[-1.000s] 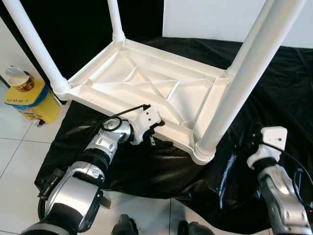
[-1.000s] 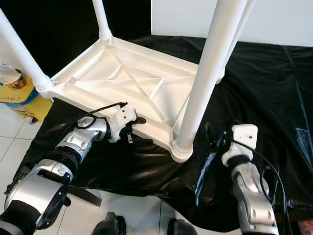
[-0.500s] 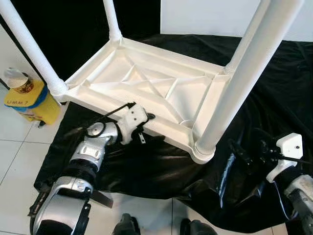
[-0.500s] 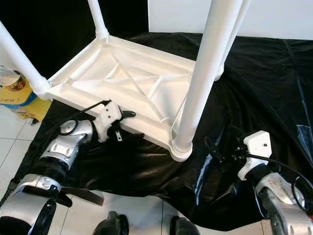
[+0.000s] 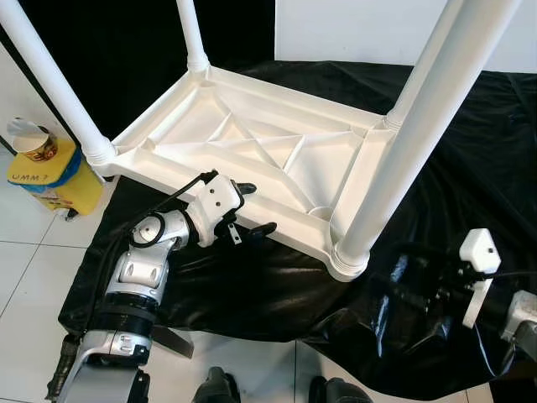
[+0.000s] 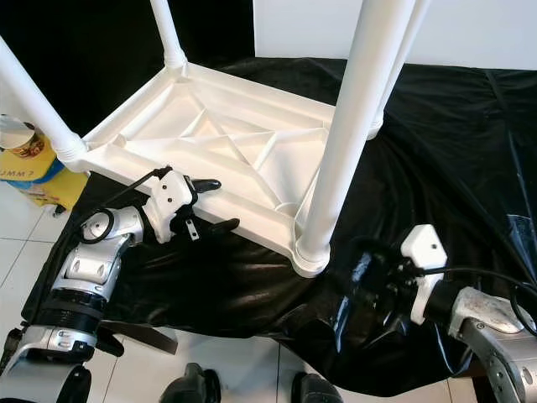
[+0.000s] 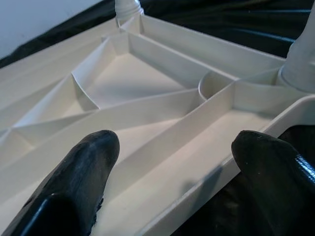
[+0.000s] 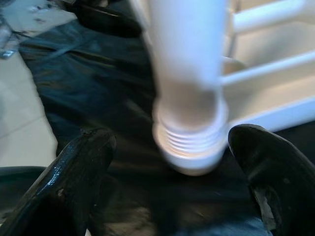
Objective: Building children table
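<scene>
The left gripper (image 5: 248, 208) has its fingers spread apart, straddling the near rim of the upturned white table (image 5: 252, 143), one finger over the ribbed underside, the other outside the rim. The right gripper (image 6: 369, 281), fingers also apart, sits just beside the near table leg (image 6: 348, 134), facing its threaded base. The table lies on a black sheet (image 5: 470, 143) on a raised work table.

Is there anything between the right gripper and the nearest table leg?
Nothing visible. The right gripper is open, facing the base of the white table leg, with only black plastic sheet beneath the gap.
</scene>
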Motion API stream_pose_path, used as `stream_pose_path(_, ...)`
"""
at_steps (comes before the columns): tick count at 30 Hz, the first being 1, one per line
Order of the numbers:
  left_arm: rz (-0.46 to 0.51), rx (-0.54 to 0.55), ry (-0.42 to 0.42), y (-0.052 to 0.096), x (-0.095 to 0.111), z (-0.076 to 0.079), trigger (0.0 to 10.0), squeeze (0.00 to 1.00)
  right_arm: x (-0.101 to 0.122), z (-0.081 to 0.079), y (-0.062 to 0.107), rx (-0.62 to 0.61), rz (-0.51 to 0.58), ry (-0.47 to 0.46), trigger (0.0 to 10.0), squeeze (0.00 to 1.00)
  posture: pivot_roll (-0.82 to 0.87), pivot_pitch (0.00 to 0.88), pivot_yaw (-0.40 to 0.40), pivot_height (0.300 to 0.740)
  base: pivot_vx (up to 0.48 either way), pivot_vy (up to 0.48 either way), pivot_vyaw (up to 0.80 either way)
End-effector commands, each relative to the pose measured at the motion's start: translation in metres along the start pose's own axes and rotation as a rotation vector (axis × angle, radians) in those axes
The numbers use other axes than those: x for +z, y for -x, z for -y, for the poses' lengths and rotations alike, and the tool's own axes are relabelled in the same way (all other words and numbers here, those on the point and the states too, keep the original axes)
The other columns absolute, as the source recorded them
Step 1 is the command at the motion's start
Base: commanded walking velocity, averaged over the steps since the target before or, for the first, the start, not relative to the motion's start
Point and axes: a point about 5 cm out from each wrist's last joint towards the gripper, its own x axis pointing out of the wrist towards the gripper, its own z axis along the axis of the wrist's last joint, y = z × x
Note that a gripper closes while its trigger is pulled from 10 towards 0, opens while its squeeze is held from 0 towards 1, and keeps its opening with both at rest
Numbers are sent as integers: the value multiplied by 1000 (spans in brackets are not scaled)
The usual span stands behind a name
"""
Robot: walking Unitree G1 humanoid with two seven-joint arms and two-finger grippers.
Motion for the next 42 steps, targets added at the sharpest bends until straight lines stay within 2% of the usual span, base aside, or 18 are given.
stream_pose_path(1, -22, 367, 10, 6, -3, -16, 10000, 0, 0, -2, -3, 17, 4, -8, 10000, 0, -23, 65, -13, 740, 0, 0, 0)
stream_pose_path(4, -20, 370, 13, 5, -3, -15, 10000, 0, 2, -3, -9, 24, 21, -5, 10000, 0, -23, 65, -13, 740, 0, 0, 0)
stream_pose_path(5, -19, 373, 16, 5, -1, -14, 10000, 0, 1, -4, -19, 14, 42, 6, 10000, 0, -5, 59, -15, 740, 0, 0, 0)
stream_pose_path(6, -19, 373, 16, 5, -1, -14, 10000, 0, 1, -4, -19, 14, 42, 6, 10000, 0, -5, 59, -15, 740, 0, 0, 0)
stream_pose_path(8, -20, 376, 19, 6, 1, -11, 10000, 0, -1, -7, -38, -14, 69, 22, 10000, 0, 26, 58, -18, 740, 0, 0, 0)
stream_pose_path(10, -23, 378, 15, 7, 1, -11, 10000, 0, -2, -9, -43, -22, 73, 22, 10000, 0, 30, 58, -19, 740, 0, 0, 0)
stream_pose_path(14, -28, 388, 14, 11, 4, -9, 10000, 0, -6, -9, -47, -46, 65, 3, 10000, 0, 54, 57, -32, 740, 0, 0, 0)
stream_pose_path(18, -32, 406, 21, 14, 4, -7, 10000, 0, -8, -3, -48, -64, 50, 27, 10000, 0, 68, 54, -49, 740, 0, 0, 0)
stream_pose_path(21, -30, 417, 26, 15, 5, -4, 10000, 0, -6, 4, -59, -116, 74, 42, 10000, 0, 83, 61, -67, 740, 0, 0, 0)
stream_pose_path(26, -25, 428, 38, 14, 7, -1, 10000, 0, -4, 6, -67, -150, 100, 40, 10000, 0, 89, 68, -75, 740, 0, 0, 0)
stream_pose_path(28, -19, 437, 54, 15, 8, 4, 10000, 0, -2, 3, -78, -182, 134, 31, 10000, 0, 100, 82, -89, 740, 0, 0, 0)
stream_pose_path(32, 12, 433, 81, 15, 13, 11, 10000, 0, -1, 1, -89, -225, 164, 20, 10000, 0, 114, 93, -100, 740, 0, 0, 0)
stream_pose_path(36, 56, 412, 108, 15, 19, 17, 10000, 0, -1, 3, -95, -258, 178, 12, 10000, 0, 125, 107, -107, 740, 0, 0, 0)
stream_pose_path(38, 84, 375, 115, 16, 25, 25, 10000, 0, -2, 9, -99, -297, 177, 33, 10000, 0, 142, 128, -123, 740, 0, 0, 0)
stream_pose_path(41, 88, 365, 115, 16, 26, 28, 10000, 0, -2, 11, -100, -313, 179, 37, 10000, 0, 144, 131, -125, 740, 0, 0, 0)
stream_pose_path(42, 89, 358, 114, 15, 29, 31, 10000, 0, -3, 18, -100, -368, 167, 34, 7255, 0, 160, 152, -140, 740, 0, 0, 0)
